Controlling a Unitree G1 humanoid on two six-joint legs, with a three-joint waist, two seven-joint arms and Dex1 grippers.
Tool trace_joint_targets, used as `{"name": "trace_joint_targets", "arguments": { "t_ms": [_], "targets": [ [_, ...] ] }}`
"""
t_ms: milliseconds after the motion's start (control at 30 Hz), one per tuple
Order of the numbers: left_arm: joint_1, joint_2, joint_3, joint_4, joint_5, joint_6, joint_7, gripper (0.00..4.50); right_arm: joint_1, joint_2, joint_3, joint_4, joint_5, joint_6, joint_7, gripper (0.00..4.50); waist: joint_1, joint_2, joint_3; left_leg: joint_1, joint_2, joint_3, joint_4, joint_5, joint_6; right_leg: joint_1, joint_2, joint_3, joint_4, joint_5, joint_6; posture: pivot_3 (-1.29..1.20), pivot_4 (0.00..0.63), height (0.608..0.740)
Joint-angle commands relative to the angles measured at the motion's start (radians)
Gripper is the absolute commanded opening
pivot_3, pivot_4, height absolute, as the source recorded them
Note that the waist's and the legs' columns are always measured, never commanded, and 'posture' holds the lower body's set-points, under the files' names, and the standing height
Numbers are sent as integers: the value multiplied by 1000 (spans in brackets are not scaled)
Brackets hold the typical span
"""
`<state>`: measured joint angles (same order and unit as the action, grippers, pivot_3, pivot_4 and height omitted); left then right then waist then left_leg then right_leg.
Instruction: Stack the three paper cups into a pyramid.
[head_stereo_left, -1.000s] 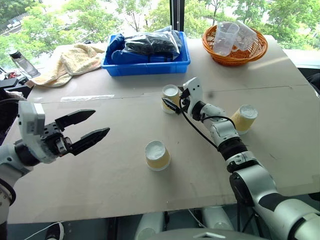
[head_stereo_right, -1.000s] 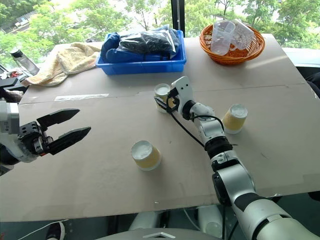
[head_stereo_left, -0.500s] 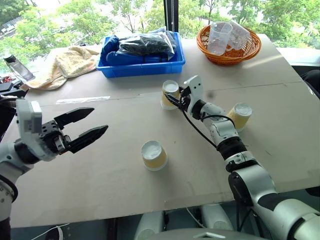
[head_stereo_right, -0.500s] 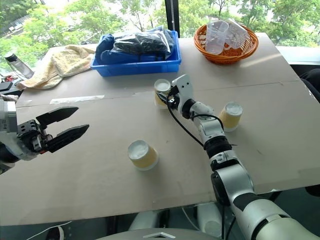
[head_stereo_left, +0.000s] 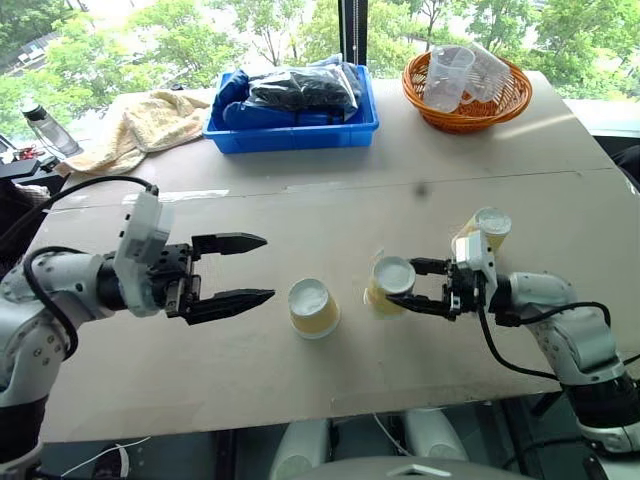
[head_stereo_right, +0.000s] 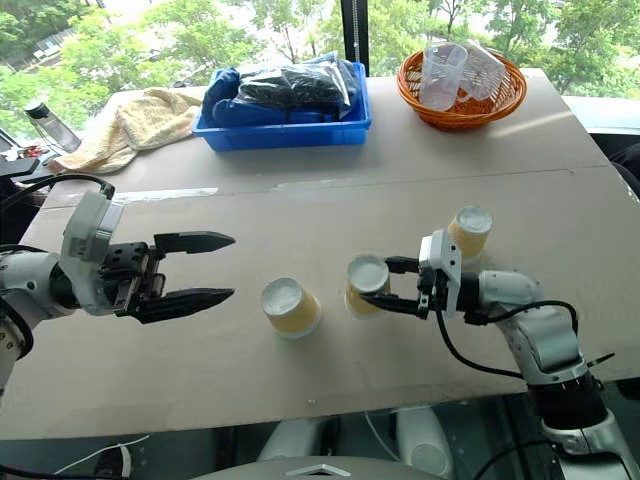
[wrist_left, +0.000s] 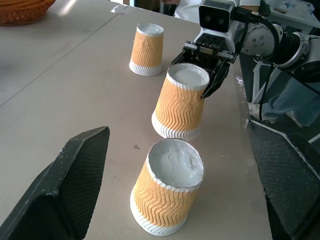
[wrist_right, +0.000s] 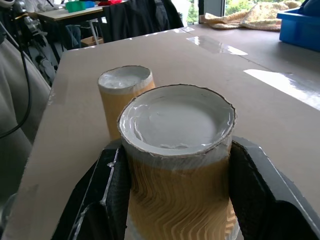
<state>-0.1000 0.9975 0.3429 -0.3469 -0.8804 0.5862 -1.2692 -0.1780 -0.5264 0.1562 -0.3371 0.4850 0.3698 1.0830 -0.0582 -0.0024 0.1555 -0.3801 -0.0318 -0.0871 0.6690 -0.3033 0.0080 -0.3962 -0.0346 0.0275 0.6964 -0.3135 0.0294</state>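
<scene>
Three pale-yellow paper cups stand upside down on the table, white bases up. My right gripper (head_stereo_left: 402, 283) is shut on the middle one (head_stereo_left: 388, 283), its black fingers (wrist_right: 252, 175) pressed on both sides of it; this cup leans slightly at table level. Just to its left stands another cup (head_stereo_left: 313, 307), and a third cup (head_stereo_left: 487, 228) stands behind my right wrist. My left gripper (head_stereo_left: 268, 267) is open and level, pointing right, a short way left of the left cup (wrist_left: 167, 192), which lies ahead between its fingers (wrist_left: 75, 185).
At the back of the table stand a blue bin (head_stereo_left: 290, 125) with dark bags, a wicker basket (head_stereo_left: 468, 110) holding clear plastic cups, a yellow towel (head_stereo_left: 140, 125) and a bottle (head_stereo_left: 45, 125). The table's front edge (head_stereo_left: 300, 415) runs well in front of the cups.
My right gripper shut on the far cup and drew it back to the front, beside the near cup. My left gripper moved right toward that near cup, staying open.
</scene>
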Motion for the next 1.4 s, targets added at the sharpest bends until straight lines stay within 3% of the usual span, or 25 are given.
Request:
{"name": "trace_joint_targets", "arguments": {
  "t_ms": [33,500,667,700,1067,1267,1400],
  "targets": [
    [-41,15,-20,19,21,-28,-52,4500,-12,22,30,-30,-37,-37,-35,1983,0,0,0,0,0,0,1,0,0,0,0,0,0,0,0,0,150,740],
    [-67,15,-47,8,51,-36,-102,4500,-15,86,111,72,-150,-141,-84,1983,17,-1,0,-1,0,-1,1,0,0,0,0,-1,0,0,0,0,150,740],
    [-63,17,-40,10,47,-34,-104,4500,-7,61,95,59,-130,-111,-70,4365,19,-1,0,-1,-1,-1,2,0,0,0,0,-1,0,0,0,0,150,740],
    [-63,17,-39,10,46,-33,-104,4500,-3,58,83,50,-121,-108,-73,4446,19,-2,0,-1,-1,-1,2,0,0,0,0,-1,-1,0,0,0,150,740],
    [-186,-28,-56,52,7,20,-12,4500,172,-84,-169,-85,-23,-93,-109,4446,26,-3,0,-2,-1,-2,3,0,0,1,-1,-2,0,0,0,0,150,740],
    [-434,-218,-215,78,46,39,159,4500,118,-24,-452,-41,-89,-221,-393,4446,30,-3,0,-2,-1,-1,6,0,0,2,0,-2,1,0,0,0,150,740],
    [-488,-273,-281,108,104,27,171,4500,89,-13,-464,12,-155,-241,-468,4446,22,-4,0,-2,-2,-1,9,0,0,3,1,-1,2,1,1,0,150,740]
  ]
}}
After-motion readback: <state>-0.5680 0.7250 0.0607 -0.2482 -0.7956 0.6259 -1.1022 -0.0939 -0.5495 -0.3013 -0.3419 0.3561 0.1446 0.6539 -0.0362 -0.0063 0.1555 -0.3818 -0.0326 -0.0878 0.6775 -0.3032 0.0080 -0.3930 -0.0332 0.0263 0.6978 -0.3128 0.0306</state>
